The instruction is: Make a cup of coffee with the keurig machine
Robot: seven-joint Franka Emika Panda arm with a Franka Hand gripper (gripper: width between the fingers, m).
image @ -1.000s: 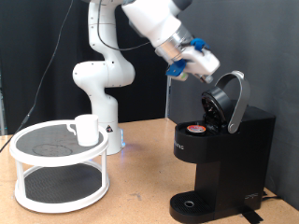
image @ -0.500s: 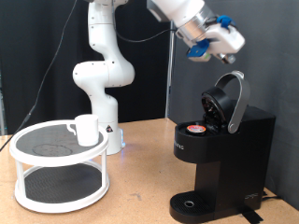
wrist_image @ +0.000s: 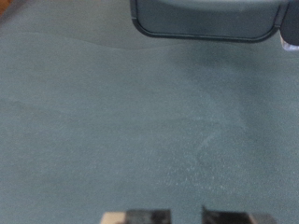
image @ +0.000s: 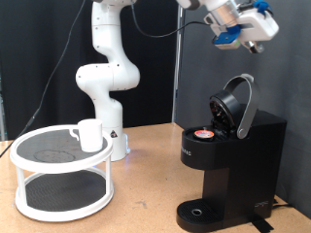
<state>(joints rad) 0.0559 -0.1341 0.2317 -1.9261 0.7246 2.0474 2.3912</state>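
The black keurig machine (image: 231,155) stands at the exterior view's right with its rounded lid (image: 239,102) swung up. A small pod with a red-marked top (image: 202,135) sits in its open chamber. The white cup (image: 89,134) stands on the top tier of a white mesh stand at the left. My gripper (image: 260,31) is high above the machine's lid, near the exterior view's top right corner, well clear of it. In the wrist view the fingertips (wrist_image: 138,217) sit close together with nothing between them, and a dark rounded shape (wrist_image: 210,19) lies far off.
The white two-tier round mesh stand (image: 60,184) takes up the exterior view's left part of the wooden table (image: 146,209). The arm's white base (image: 105,87) stands behind it. A dark curtain hangs behind the machine.
My gripper has risen from just beside the open lid and moved up and to the exterior view's right. The machine, pod and cup have not moved.
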